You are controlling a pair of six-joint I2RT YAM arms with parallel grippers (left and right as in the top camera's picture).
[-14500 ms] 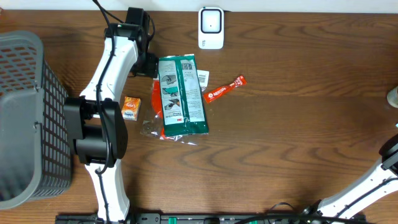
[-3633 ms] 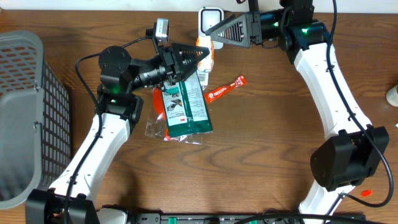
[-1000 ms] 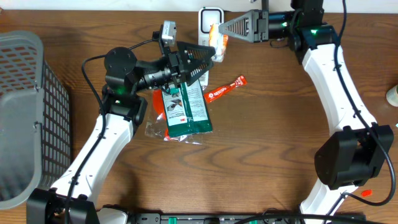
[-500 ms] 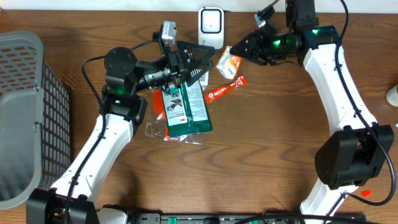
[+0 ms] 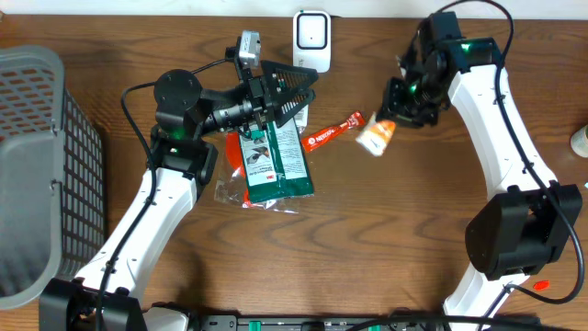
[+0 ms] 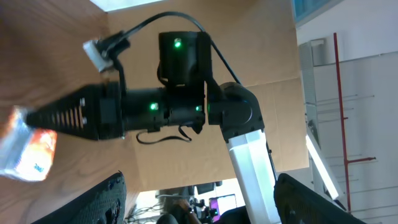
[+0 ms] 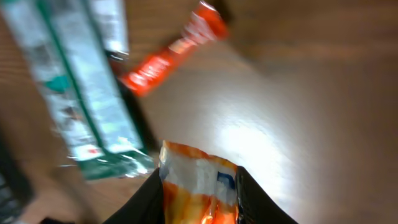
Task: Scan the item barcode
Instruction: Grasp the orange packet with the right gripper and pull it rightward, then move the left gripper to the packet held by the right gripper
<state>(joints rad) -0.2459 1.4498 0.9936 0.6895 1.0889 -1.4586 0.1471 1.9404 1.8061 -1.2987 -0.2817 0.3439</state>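
Apparently pinched packet; scanner overhead only.

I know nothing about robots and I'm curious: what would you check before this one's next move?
1. Right pincer shut on the orange packet: ok.
2. Orange packet apart from the red sachet: ok.
3. Orange packet resting on the table or lifted: lifted.
4. Left pincer open, holding nothing: ok.
5. Scanner front uncovered: ok.
6. Barcode showing on the orange packet: cannot tell.
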